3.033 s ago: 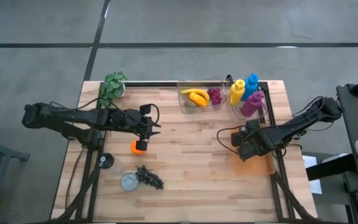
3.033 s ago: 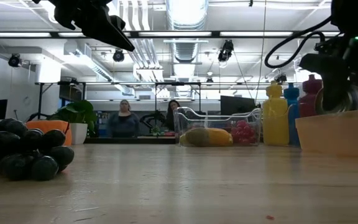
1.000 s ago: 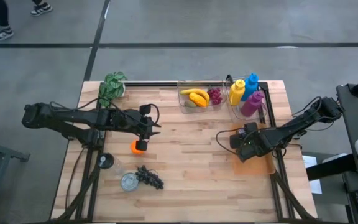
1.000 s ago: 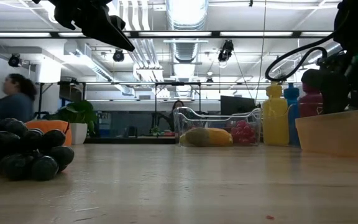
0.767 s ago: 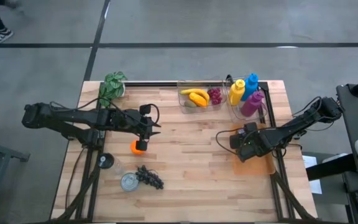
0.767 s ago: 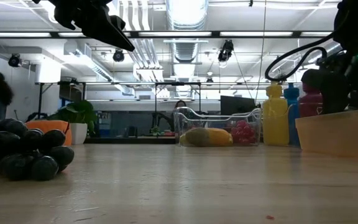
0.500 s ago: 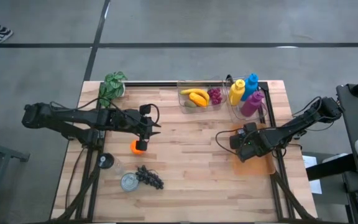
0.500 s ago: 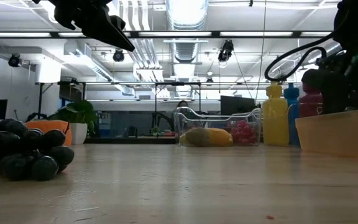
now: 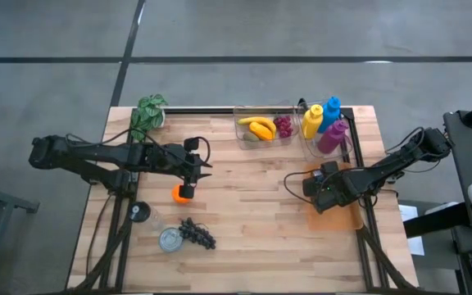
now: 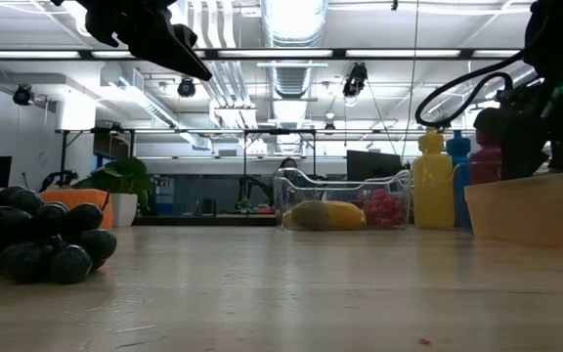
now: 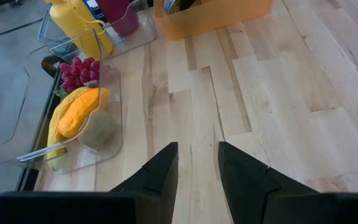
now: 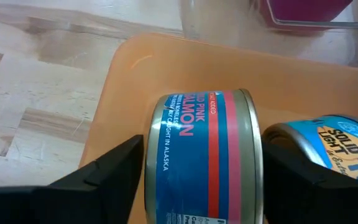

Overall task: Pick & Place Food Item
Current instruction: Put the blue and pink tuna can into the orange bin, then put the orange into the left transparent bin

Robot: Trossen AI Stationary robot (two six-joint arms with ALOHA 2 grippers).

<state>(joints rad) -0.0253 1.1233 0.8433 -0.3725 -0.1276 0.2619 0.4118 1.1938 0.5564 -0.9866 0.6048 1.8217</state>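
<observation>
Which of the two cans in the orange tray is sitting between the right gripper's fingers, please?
The pink salmon can, blue with a red band, lies on its side between the right gripper's fingers in the orange tray. The other can, light blue, sits beside it, outside the fingers.

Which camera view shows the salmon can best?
The right wrist view is best: the salmon can fills the picture between the right gripper's fingers, label readable, lying in the orange bin beside a blue can. In the high view the arm hides it. The low view shows only the bin's wall; the left wrist view shows the bin far off.
</observation>
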